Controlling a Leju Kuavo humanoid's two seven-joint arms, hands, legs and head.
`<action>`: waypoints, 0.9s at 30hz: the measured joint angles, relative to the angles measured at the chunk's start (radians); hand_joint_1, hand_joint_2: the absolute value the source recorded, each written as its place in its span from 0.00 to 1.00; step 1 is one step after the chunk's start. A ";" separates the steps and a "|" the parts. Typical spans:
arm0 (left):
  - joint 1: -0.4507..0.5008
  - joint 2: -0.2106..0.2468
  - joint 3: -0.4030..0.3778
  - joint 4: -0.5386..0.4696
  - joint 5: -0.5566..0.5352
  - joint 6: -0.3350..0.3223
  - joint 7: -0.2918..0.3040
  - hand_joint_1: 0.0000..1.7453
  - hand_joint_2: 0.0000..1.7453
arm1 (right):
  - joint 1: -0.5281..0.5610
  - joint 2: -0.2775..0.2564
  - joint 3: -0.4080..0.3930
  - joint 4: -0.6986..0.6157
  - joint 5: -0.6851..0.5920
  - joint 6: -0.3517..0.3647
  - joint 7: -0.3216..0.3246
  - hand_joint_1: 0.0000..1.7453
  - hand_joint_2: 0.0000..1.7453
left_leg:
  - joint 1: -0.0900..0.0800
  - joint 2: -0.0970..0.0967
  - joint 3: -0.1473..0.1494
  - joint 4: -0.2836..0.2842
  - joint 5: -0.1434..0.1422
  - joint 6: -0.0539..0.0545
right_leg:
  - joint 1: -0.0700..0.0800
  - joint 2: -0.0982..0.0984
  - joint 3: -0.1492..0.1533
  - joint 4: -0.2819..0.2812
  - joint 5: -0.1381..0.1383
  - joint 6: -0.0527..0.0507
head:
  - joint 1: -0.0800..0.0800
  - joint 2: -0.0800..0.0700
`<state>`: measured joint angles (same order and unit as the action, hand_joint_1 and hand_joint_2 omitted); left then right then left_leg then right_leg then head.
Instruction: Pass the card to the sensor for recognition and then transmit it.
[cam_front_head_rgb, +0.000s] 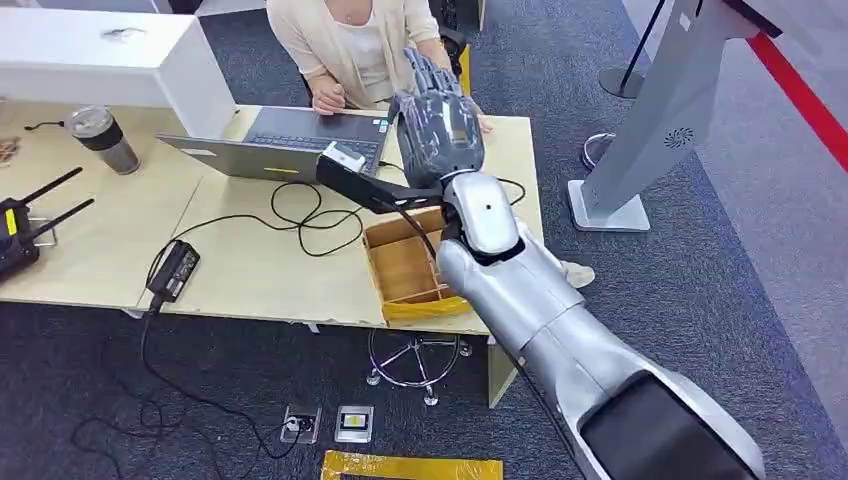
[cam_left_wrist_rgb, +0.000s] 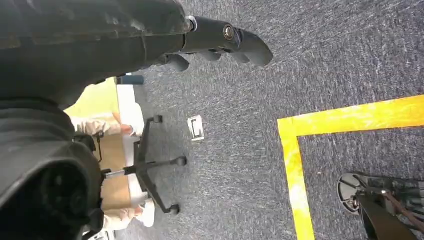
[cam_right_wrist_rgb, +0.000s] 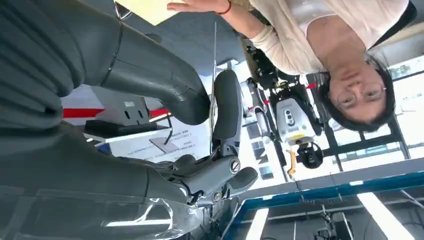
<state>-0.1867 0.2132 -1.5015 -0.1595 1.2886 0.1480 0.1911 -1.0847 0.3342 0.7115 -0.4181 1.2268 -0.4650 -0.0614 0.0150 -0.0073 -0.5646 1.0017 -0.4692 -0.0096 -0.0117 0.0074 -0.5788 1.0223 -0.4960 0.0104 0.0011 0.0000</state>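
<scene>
My right hand (cam_front_head_rgb: 436, 112) is raised upright over the far edge of the desk, close to the seated person (cam_front_head_rgb: 352, 48). In the right wrist view, a thin white card (cam_right_wrist_rgb: 214, 70) shows edge-on, pinched between the thick thumb (cam_right_wrist_rgb: 165, 85) and a dark finger (cam_right_wrist_rgb: 226, 107). The sensor (cam_front_head_rgb: 345, 160), a black unit with a white top, juts out from my right wrist toward the laptop, just left of and below my right hand. My left hand (cam_left_wrist_rgb: 220, 42) hangs over the carpet with its fingers loosely spread and nothing in them.
A laptop (cam_front_head_rgb: 285, 140) lies open before the person. A yellow-edged wooden box (cam_front_head_rgb: 408, 272) stands at the desk's near edge under my forearm. Cables and a power adapter (cam_front_head_rgb: 175, 268) lie mid-desk, a cup (cam_front_head_rgb: 103, 138) at the left. A grey kiosk stand (cam_front_head_rgb: 650, 140) is on the right.
</scene>
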 joint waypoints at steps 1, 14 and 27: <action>0.000 0.000 0.000 0.000 -0.002 0.000 0.000 0.00 0.00 | -0.001 0.000 0.000 0.000 0.000 0.000 0.000 1.00 1.00 | 0.000 0.000 0.000 0.000 0.000 0.000 | 0.000 0.000 0.000 0.000 0.000 0.000 | 0.000 0.000; 0.000 -0.002 -0.007 0.000 -0.009 0.008 0.000 0.00 0.00 | -0.009 0.002 -0.002 0.000 0.012 0.039 -0.013 1.00 1.00 | 0.000 0.000 0.000 0.000 0.000 0.000 | 0.000 0.000 0.000 0.000 0.000 0.000 | 0.000 0.000; 0.000 -0.003 -0.008 0.000 -0.020 0.008 -0.004 0.00 0.00 | -0.010 0.002 -0.002 0.008 0.011 0.117 0.030 1.00 1.00 | 0.000 0.000 0.000 0.000 0.000 0.000 | 0.000 0.000 0.000 0.000 0.000 0.000 | 0.000 0.000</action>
<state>-0.1871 0.2106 -1.5091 -0.1595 1.2688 0.1556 0.1869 -1.0945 0.3361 0.7099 -0.4101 1.2383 -0.3483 -0.0316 0.0150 -0.0073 -0.5645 1.0017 -0.4692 -0.0096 -0.0117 0.0076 -0.5789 1.0223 -0.4960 0.0104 0.0011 0.0000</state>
